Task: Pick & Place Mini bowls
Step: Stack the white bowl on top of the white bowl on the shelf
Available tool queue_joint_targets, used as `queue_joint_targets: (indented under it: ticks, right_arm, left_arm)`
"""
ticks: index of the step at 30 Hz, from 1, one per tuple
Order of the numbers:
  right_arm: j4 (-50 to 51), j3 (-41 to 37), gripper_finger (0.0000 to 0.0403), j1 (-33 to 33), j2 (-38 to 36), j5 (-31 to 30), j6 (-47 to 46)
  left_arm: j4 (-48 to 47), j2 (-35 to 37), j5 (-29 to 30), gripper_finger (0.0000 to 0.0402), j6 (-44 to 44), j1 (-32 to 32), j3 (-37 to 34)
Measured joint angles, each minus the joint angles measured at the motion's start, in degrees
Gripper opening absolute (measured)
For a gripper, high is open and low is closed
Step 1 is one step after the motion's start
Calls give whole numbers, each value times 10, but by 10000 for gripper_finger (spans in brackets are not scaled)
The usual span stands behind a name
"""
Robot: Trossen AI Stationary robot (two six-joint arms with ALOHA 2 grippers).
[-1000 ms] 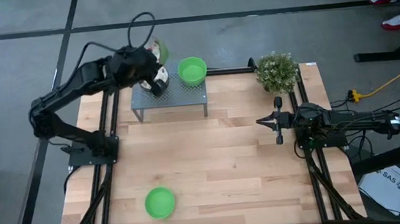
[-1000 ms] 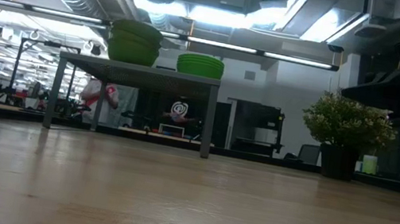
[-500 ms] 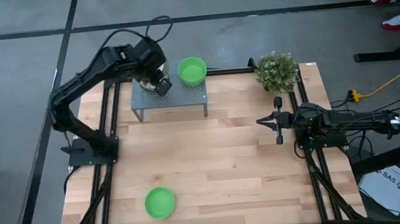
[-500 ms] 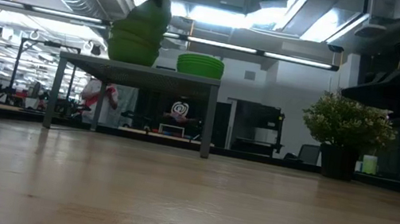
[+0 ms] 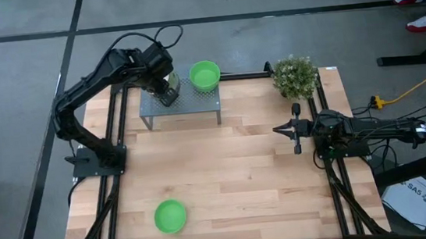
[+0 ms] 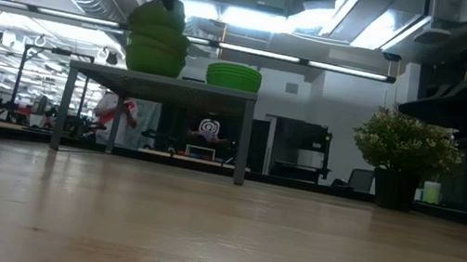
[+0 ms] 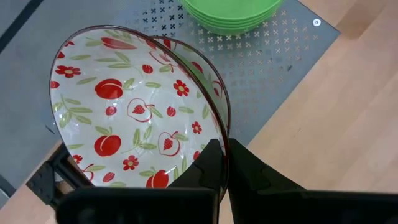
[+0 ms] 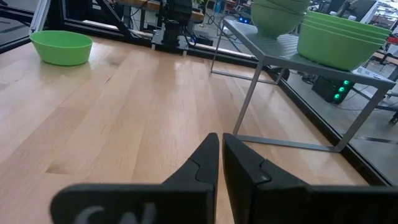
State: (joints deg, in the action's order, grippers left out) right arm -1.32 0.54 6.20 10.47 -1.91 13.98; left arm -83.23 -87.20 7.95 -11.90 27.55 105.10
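My left gripper (image 5: 165, 91) is over the left part of the grey perforated shelf (image 5: 196, 105) at the table's far edge, shut on a mini bowl (image 7: 124, 112), white inside with red fruit and green leaves, green outside. That bowl sits tilted on a stack of like bowls (image 6: 155, 51). A stack of plain green bowls (image 5: 205, 75) stands on the shelf's right part. One green bowl (image 5: 170, 216) rests on the table near its near-left corner. My right gripper (image 5: 296, 129) waits shut at the table's right side. My left gripper pinches the patterned bowl's rim (image 7: 221, 127), one finger (image 7: 208, 168) inside the bowl and one (image 7: 249, 180) outside. It comes from above, pointing down. The bowl is tilted, its lower side in the stack beneath (image 6: 157, 39).
A bushy potted plant (image 5: 295, 76) stands at the far-right corner. The shelf stands on thin legs (image 8: 249, 99) with open space below it. Bare wooden table (image 5: 234, 180) spreads between the shelf, the lone green bowl and my right arm.
My left gripper has carried the patterned bowl from above the shelf's left end down onto the stack of like bowls. The bowl, held high and tilted before, now sits tilted on the stack, the gripper keeping its hold.
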Motion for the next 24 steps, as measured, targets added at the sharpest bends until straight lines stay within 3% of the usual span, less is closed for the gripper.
queue_joint_targets:
  ticks: [24]
  right_arm:
    - [0,0,23,0,0,0,0]
  left_arm:
    - [18,-3,38,22,2,0,0]
